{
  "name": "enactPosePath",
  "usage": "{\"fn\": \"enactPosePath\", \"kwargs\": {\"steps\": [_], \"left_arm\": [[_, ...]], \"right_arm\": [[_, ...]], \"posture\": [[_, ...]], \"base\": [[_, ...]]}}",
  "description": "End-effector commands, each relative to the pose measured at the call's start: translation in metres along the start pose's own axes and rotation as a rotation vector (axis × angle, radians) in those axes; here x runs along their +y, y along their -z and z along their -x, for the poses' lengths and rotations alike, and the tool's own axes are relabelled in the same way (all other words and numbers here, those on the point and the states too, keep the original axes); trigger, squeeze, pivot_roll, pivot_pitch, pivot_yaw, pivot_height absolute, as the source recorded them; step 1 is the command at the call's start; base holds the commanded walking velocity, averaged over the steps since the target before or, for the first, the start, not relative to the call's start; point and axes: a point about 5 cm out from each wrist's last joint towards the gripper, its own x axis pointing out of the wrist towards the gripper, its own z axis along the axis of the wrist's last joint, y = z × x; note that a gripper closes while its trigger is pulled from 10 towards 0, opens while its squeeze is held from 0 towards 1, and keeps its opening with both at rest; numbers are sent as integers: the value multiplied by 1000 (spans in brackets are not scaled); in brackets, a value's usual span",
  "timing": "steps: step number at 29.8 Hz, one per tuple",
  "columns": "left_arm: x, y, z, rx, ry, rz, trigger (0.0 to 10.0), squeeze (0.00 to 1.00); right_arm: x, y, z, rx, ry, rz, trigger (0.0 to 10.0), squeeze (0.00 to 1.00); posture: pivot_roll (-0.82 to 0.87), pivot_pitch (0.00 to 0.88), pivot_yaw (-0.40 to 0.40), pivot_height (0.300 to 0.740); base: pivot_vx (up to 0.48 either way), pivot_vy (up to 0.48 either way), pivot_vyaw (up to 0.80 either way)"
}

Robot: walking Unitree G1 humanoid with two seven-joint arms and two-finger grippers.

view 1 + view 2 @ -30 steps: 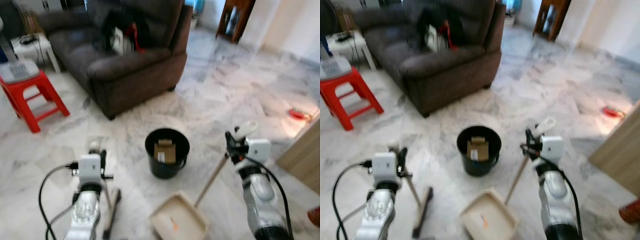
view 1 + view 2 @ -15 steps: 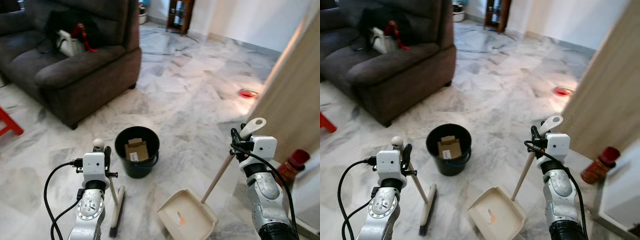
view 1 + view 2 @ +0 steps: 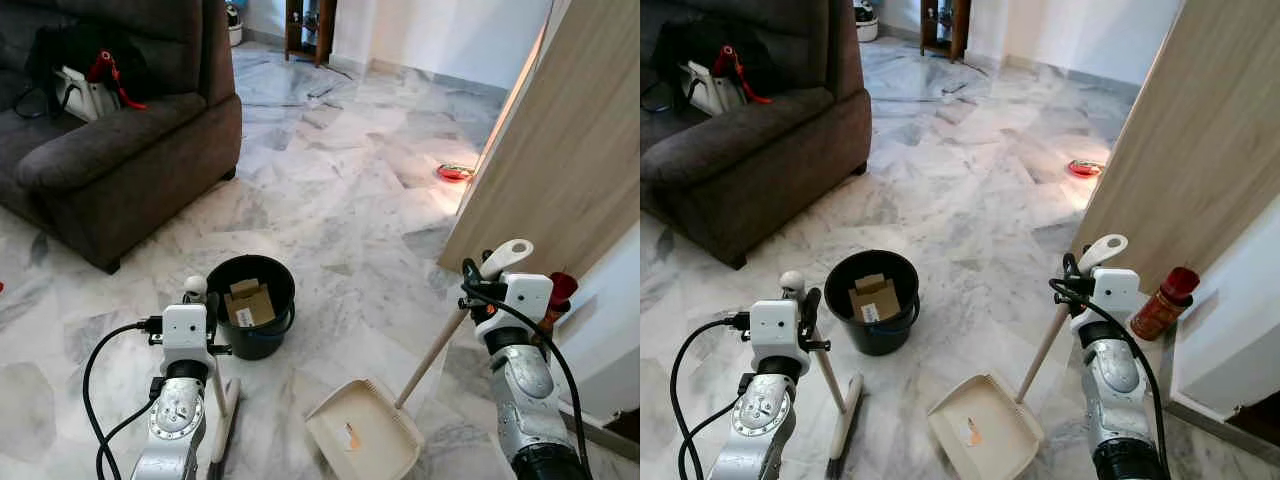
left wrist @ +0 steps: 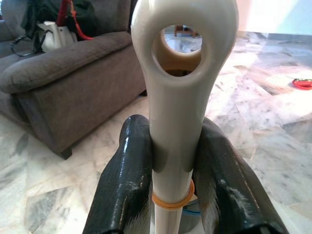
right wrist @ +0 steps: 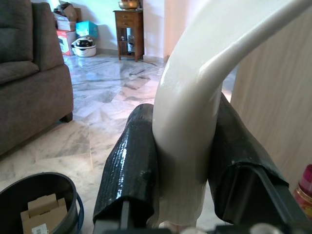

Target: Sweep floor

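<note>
A marble floor [image 3: 330, 190] is seen beside a sofa [image 3: 100, 150] and a bucket [image 3: 250, 305]. The dustpan [image 3: 365, 440] is held by the right pincer [image 5: 180, 170], the broom [image 3: 222, 420] by the left pincer [image 4: 168, 185]; the bucket could be knocked by a wide stroke.

text: none legible | box label in bucket [image 3: 871, 313]: too small to read

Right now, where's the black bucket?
In the left eye view the black bucket stands on the marble floor ahead of the left gripper, left of the dustpan and in front of the brown sofa.
</note>
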Motion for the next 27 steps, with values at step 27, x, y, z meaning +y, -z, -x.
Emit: {"fn": "enactPosePath", "kwargs": {"steps": [27], "left_arm": [[-8, -1, -6, -14, -5, -4, 10000, 0]], "right_arm": [[-35, -12, 2, -28, 88, 13, 10000, 0]], "posture": [[-37, 0, -93, 740]], "base": [[0, -112, -800]]}}
